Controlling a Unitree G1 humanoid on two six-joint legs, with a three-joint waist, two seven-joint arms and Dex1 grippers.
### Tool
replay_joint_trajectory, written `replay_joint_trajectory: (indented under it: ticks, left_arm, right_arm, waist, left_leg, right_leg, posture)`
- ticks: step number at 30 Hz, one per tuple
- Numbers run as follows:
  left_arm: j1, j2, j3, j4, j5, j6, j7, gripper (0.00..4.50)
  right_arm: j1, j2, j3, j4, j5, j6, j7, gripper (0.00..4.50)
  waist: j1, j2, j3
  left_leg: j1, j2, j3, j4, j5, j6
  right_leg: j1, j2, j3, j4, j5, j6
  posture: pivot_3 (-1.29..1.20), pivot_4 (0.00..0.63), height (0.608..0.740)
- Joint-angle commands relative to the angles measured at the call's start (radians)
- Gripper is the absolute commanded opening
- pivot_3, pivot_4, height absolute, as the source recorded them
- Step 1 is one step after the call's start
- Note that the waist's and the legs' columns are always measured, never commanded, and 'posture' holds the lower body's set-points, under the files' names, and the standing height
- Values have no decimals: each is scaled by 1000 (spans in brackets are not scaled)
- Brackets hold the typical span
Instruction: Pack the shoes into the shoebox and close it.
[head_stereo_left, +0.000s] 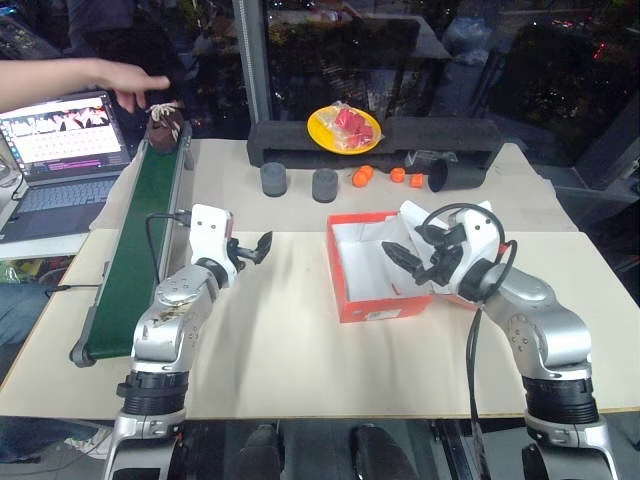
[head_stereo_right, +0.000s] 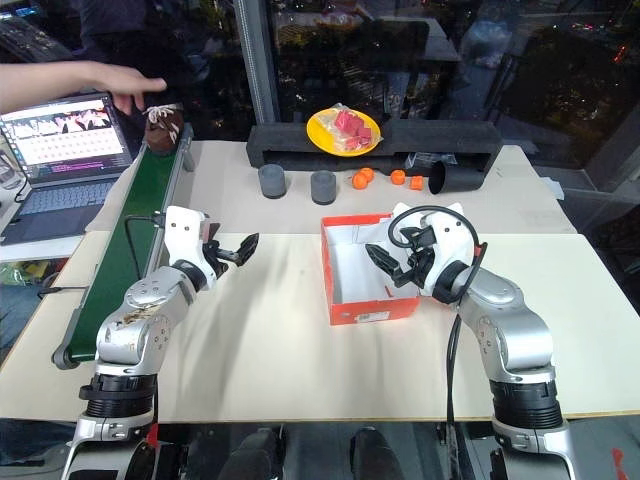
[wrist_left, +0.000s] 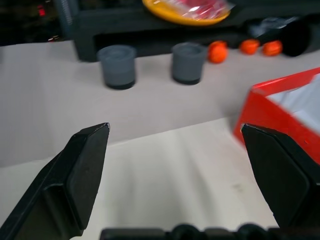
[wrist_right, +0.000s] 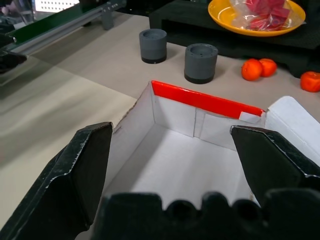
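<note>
A: While both arms hover over the table (head_stereo_left: 300, 360), have a look at the shoebox (head_stereo_left: 375, 300): it sits right of centre, lid thrown back, white inside and with nothing in it

B: And the right gripper (head_stereo_left: 404, 262)?

A: Poised just above the box's open mouth, fingers spread wide, gripping nothing. Through the right wrist view you look straight between them down onto the white floor of the box

B: Left side?

A: Left gripper (head_stereo_left: 258, 247) is over bare tabletop, between the green conveyor belt (head_stereo_left: 140, 240) and the box, apart from both. Its fingers stand wide apart too, nothing in them

B: So where are the shoes?

A: One brown fuzzy shoe (head_stereo_left: 163, 126) is up at the far end of the belt, well away from the box. A person's hand (head_stereo_left: 135, 85) reaches in from the left just above it, finger pointing right; whether it touches the shoe I cannot tell

B: Anything else about?

A: An open laptop (head_stereo_left: 62, 150) beside the belt, two grey cups (head_stereo_left: 273, 180) near the back, a few small orange fruits (head_stereo_left: 362, 176), and a yellow plate (head_stereo_left: 340, 130) on the black foam tray (head_stereo_left: 290, 140)
</note>
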Motion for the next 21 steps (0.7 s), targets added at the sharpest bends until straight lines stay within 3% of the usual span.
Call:
replay_joint_trajectory:
  ticks: [1, 12, 21]
  left_arm:
    - [-39, 3, 34, -18, 43, 26, 77, 4500]
    - [-130, 67, 168, 96, 127, -22, 223, 4500]
    - [-135, 158, 283, 136, 115, -18, 221, 4500]
  right_arm:
    - [-39, 14, -6, -24, 40, -4, 21, 4443]
    - [-229, 66, 161, 78, 14, -48, 153, 4443]
    - [-318, 132, 226, 136, 1, -71, 213, 4443]
  waist:
    - [0, 0, 0]
    - [-3, 0, 0]
    - [0, -1, 0]
  left_leg:
    - [0, 0, 0, 0, 0, 0]
    - [0, 0, 0, 0, 0, 0]
    - [-1, 0, -1, -1, 0, 0]
  right_leg:
    - [0, 0, 0, 0, 0, 0]
    - [-1, 1, 0, 1, 1, -2]
    - [-1, 0, -2, 0, 3, -4]
  posture:
    - [0, 150, 740]
    - [0, 150, 740]
    - [0, 150, 740]
